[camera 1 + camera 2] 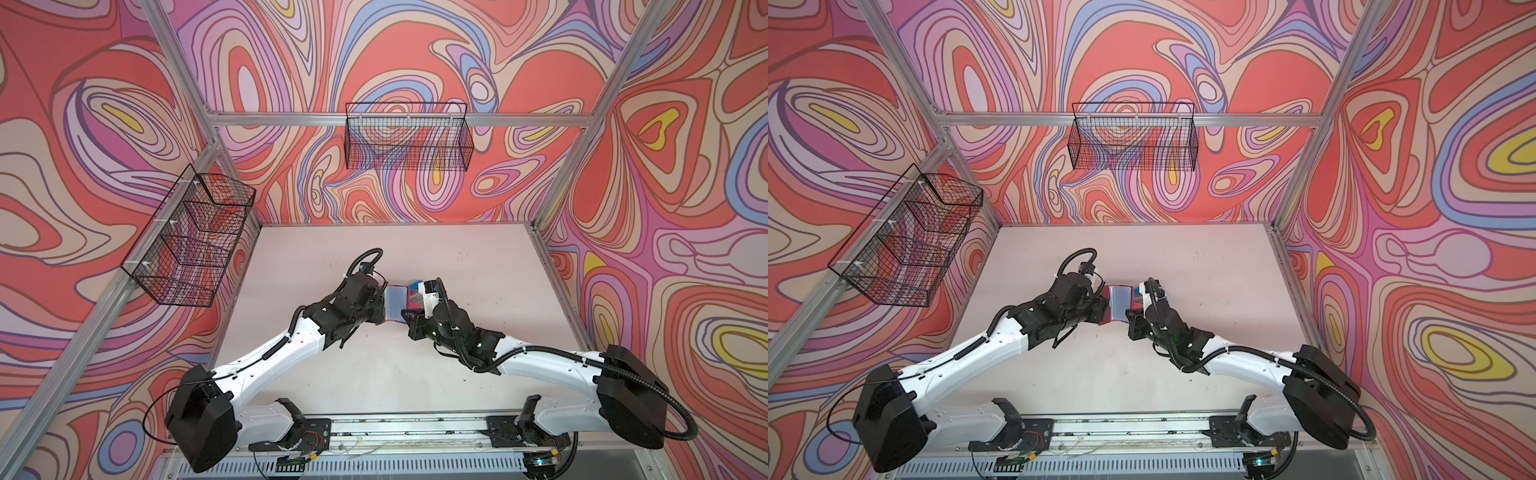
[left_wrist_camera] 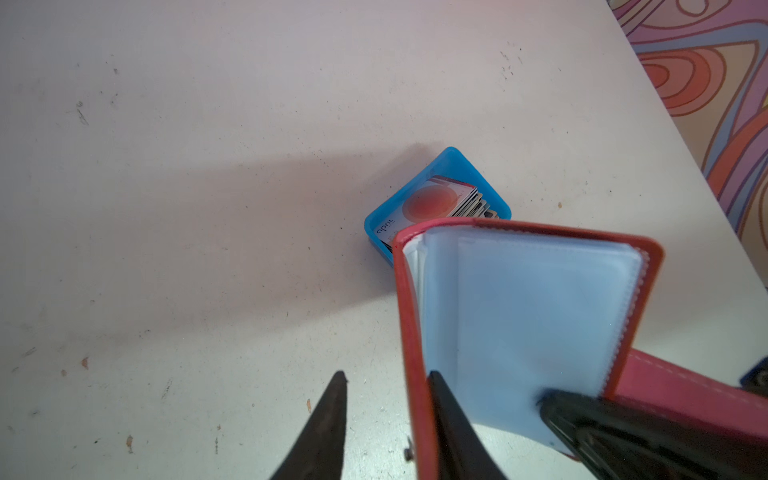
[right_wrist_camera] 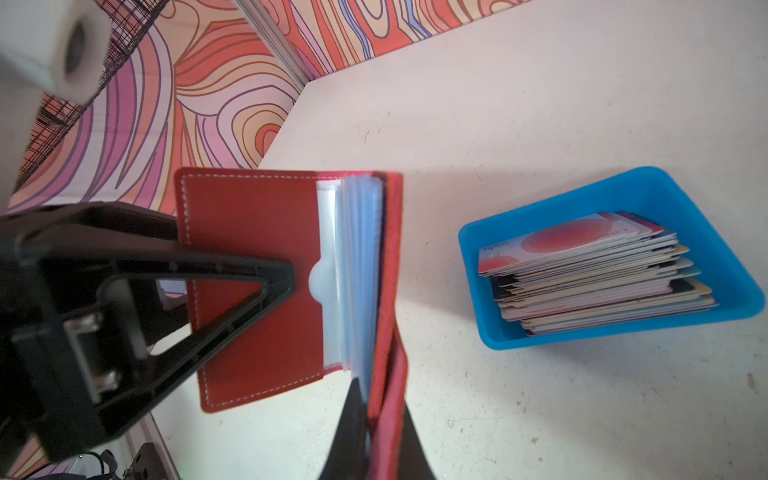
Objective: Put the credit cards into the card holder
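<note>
The red card holder [image 1: 395, 301] [image 1: 1120, 303] hangs open above the middle of the table, held between both arms, its clear sleeves [image 2: 519, 311] fanned out. My right gripper [image 3: 380, 399] is shut on one red cover [image 3: 388, 332]. My left gripper [image 2: 386, 376] straddles the other cover [image 2: 409, 332]: one finger lies against its inner side, the other stands off with a gap. The credit cards [image 3: 590, 266] [image 2: 436, 199] lie stacked in a blue tray, a white one with a red circle on top.
The blue tray [image 3: 648, 178] [image 2: 457, 162] [image 1: 414, 286] sits on the white table just behind the card holder. Black wire baskets hang on the back wall [image 1: 407, 137] and the left wall [image 1: 187, 245]. Aluminium frame posts edge the table.
</note>
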Robot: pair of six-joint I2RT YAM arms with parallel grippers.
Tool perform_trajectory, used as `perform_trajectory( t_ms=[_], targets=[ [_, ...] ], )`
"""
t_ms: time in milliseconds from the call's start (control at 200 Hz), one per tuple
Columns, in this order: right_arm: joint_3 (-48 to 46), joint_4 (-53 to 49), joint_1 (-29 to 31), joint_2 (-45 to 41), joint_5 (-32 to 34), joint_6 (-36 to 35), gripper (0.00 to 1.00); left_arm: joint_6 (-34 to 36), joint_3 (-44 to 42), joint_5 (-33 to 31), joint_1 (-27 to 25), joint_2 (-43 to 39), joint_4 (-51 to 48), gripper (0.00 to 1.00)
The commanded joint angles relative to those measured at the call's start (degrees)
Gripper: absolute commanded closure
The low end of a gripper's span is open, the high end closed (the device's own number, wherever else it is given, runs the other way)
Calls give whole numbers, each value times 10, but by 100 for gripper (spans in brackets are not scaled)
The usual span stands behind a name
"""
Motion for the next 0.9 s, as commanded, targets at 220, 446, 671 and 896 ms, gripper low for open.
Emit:
perform_trajectory(
  t_ms=[220, 446, 671, 896],
  targets=[
    [5, -24, 22, -30, -49, 122, 100, -41, -35, 101, 41, -51, -45, 88],
    [-56, 19, 77, -2, -57, 197, 100, -55, -109, 151, 41, -88, -28, 99],
    [-151, 122, 114, 26, -5, 267, 100, -59, -211, 124, 41, -135, -8, 99],
    [-136, 100, 139, 59, 16, 269, 100, -75, -280, 142, 42, -159, 29, 87]
  ],
)
